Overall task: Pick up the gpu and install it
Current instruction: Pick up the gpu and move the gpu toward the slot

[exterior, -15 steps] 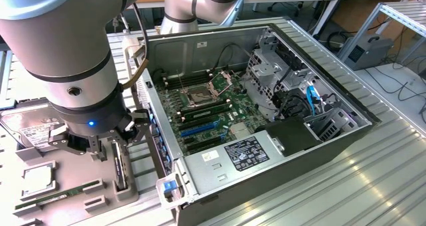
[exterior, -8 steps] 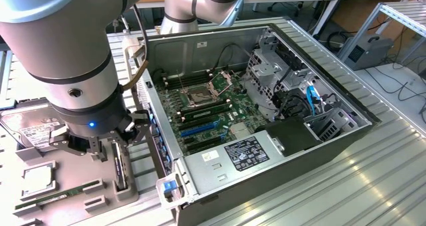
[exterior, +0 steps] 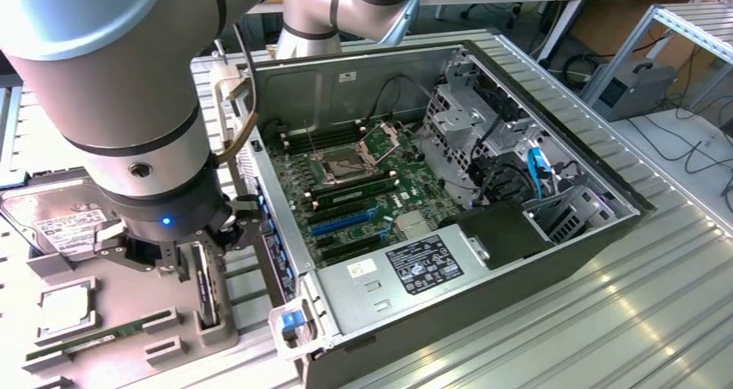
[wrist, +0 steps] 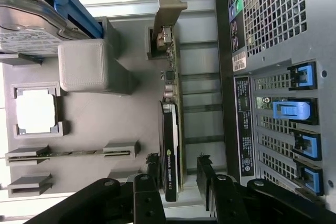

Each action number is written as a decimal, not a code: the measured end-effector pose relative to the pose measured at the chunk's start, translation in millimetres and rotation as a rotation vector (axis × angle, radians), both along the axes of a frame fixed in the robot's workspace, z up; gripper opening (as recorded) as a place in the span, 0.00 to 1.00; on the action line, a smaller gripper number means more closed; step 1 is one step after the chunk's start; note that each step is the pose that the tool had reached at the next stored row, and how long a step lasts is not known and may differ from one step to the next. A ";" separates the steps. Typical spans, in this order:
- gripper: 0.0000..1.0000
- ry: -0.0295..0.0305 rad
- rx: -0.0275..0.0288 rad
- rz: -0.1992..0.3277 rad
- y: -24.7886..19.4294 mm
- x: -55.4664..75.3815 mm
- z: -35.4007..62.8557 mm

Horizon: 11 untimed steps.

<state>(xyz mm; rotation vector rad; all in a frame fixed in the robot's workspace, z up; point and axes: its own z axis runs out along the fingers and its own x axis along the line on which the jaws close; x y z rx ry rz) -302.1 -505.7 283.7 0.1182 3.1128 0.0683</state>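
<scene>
The gpu [wrist: 170, 129] stands on its long edge in a slot of the grey holder tray [wrist: 94, 124], black face to one side and its silvery end bracket [wrist: 170, 3] at the far end. My gripper [wrist: 177, 170] is open and straddles the card's near end. One black finger [wrist: 152, 171] is close beside the black face, while the other finger [wrist: 206, 170] stands off with a gap. In the exterior view the gripper [exterior: 206, 256] hangs low over the gpu [exterior: 208, 294] at the exterior view's left, beside the open computer case [exterior: 458, 234].
The tray [exterior: 126, 320] also holds a silver hard drive [exterior: 57, 221], a CPU [exterior: 63, 307] and a green RAM stick [exterior: 86, 342]. The case's motherboard [exterior: 355, 191] lies exposed, with blue slots. The case's rear panel with blue slot latches [wrist: 291, 109] rises close beside the card.
</scene>
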 end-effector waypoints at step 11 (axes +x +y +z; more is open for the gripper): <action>0.42 0.0027 0.0000 0.000 7.6 1.1 -14.4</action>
